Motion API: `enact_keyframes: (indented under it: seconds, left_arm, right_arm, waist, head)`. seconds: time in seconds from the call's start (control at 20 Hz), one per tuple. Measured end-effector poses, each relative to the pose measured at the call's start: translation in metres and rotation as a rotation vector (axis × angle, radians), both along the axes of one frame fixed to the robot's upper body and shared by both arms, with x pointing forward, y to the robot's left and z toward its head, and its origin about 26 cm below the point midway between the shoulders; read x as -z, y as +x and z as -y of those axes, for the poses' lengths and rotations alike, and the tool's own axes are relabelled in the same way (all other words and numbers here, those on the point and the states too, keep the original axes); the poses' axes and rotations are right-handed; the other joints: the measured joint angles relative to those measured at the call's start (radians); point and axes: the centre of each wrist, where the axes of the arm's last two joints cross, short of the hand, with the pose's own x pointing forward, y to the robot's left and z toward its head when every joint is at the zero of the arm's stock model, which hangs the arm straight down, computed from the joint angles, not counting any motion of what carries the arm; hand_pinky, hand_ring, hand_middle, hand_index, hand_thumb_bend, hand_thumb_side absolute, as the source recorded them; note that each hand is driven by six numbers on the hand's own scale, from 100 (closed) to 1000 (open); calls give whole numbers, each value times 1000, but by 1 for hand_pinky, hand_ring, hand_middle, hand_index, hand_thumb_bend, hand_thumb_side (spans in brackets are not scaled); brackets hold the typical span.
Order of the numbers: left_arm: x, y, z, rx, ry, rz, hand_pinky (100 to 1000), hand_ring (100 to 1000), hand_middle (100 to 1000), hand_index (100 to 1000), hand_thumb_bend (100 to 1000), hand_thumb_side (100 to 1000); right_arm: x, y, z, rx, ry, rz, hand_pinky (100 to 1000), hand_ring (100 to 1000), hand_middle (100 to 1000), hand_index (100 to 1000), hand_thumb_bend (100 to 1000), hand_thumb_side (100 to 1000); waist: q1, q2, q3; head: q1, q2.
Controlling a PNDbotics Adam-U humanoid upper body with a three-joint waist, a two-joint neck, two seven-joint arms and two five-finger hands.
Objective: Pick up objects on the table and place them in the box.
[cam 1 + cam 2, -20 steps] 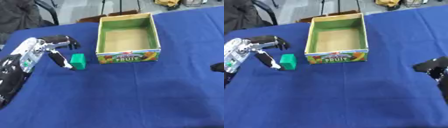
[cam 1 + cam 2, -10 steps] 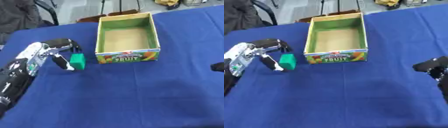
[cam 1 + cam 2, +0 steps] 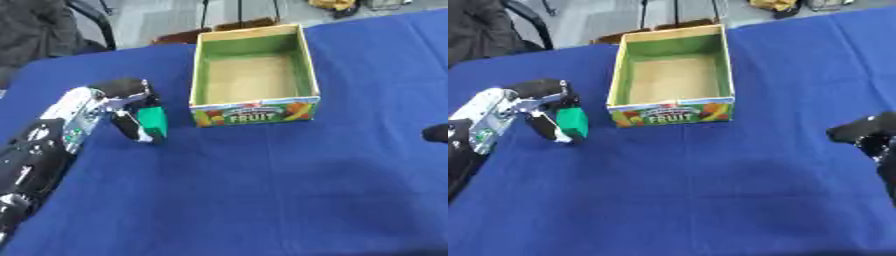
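A small green block (image 3: 155,122) stands on the blue tablecloth, just left of the box's front corner. My left hand (image 3: 121,102) comes in from the lower left and is curled round the block, thumb against its left side and fingers over its top and back. The open cardboard box (image 3: 258,114) has green inner walls, a FRUIT label on its front, and nothing inside. At the right edge my right hand (image 3: 866,133) is held above the cloth, far from the box, with relaxed fingers holding nothing.
The blue cloth (image 3: 262,190) covers the whole table. Past the far edge are a dark chair (image 3: 92,17) with a dark garment (image 3: 31,30) at the upper left and a brown seat (image 3: 219,27) behind the box.
My left hand has moved in toward the green block and closed its thumb and fingers round it. The block, the box and my right hand have stayed in place.
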Motion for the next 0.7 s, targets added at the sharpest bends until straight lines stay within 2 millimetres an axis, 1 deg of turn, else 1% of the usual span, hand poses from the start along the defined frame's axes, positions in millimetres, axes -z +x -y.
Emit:
enact_keyframes:
  seconds: [0.1,0.25,0.35,0.45,0.7]
  left_arm:
    - [1,0,0,-10,-15,23,135,187,175,348,589,287]
    - [1,0,0,-15,-35,47,132,181,167,341,595,283]
    - [-5,-1,1,-5,-56,63,137,184,170,344,584,286]
    - [-20,-2,2,17,-73,92,141,186,172,347,573,284]
    - [-82,-7,9,67,-125,214,159,190,181,355,546,272]
  right_arm:
    - [0,0,0,0,0,0,746,690,517,550,100,873]
    - [0,0,0,0,0,0,746,690,517,550,100,873]
    - [0,0,0,0,0,0,746,690,517,550,100,873]
    - [0,0,0,0,0,0,746,690,517,550,100,874]
    - [0,0,0,0,0,-1,746,690,517,550,100,875]
  waist:
    - [0,0,0]
    - [0,0,-1]
    - [0,0,-1]
    - [0,0,-1]
    - [3,-1,-5]
  head:
    - [0,0]
    - [0,0]
    - [-1,0]
    - [-1,0]
    - [0,0]
